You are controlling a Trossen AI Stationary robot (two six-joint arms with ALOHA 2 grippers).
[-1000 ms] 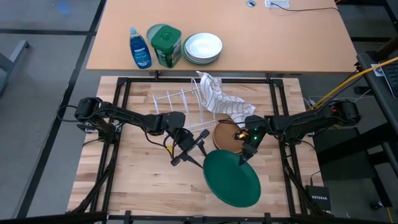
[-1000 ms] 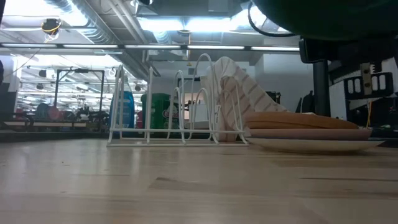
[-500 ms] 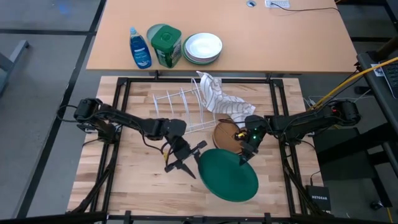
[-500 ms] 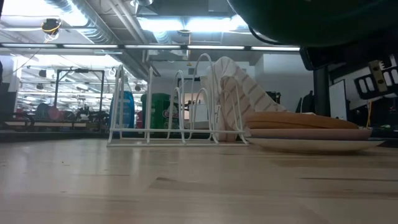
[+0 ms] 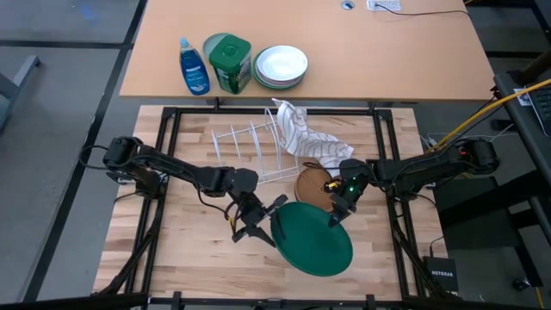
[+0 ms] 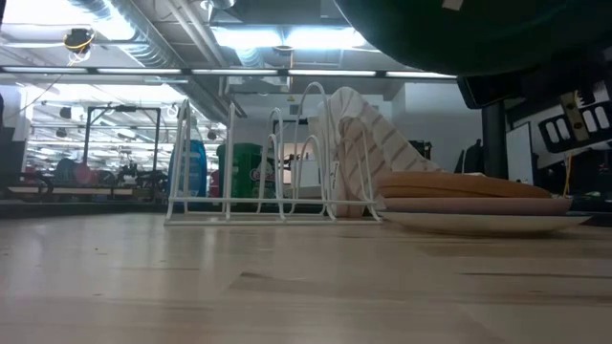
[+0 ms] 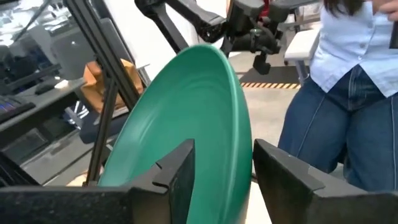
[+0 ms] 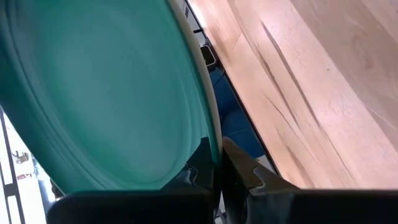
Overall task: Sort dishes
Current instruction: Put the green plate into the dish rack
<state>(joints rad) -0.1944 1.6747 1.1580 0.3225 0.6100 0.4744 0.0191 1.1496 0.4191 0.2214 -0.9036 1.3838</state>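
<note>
My right gripper (image 5: 337,216) is shut on the large dark green plate (image 5: 312,244), which is lifted above the table's near middle. Its underside shows at the top of the low view (image 6: 459,29). My left gripper (image 5: 270,222) is open at the plate's left rim, with one finger (image 7: 177,177) before the plate's face and the other finger (image 7: 283,183) behind it. I cannot tell whether they touch it. A brown plate (image 5: 312,185) tops a stack (image 6: 478,201) lying flat on the table. I cannot pick out the blue dish. My right gripper pinches the green plate's rim (image 8: 211,146) between its two fingers, on the plate's far right side (image 5: 334,220). The fingers come from the table's right, slanting down. The plate hangs clear of the table, tilted, its hollow face toward the left arm.
A white wire dish rack (image 5: 250,148) stands at the far middle with a striped cloth (image 5: 301,133) draped beside it. A soap bottle (image 5: 193,67), a green canister (image 5: 228,62) and white bowls (image 5: 281,66) stand on the desk beyond. A person (image 7: 351,93) stands beyond the table.
My right gripper has turned almost in place, swinging the green plate a little toward the table's left and far edge, still lifted. My left gripper has swung down toward the near edge and turned, and the plate's left rim now lies between its open fingers.
</note>
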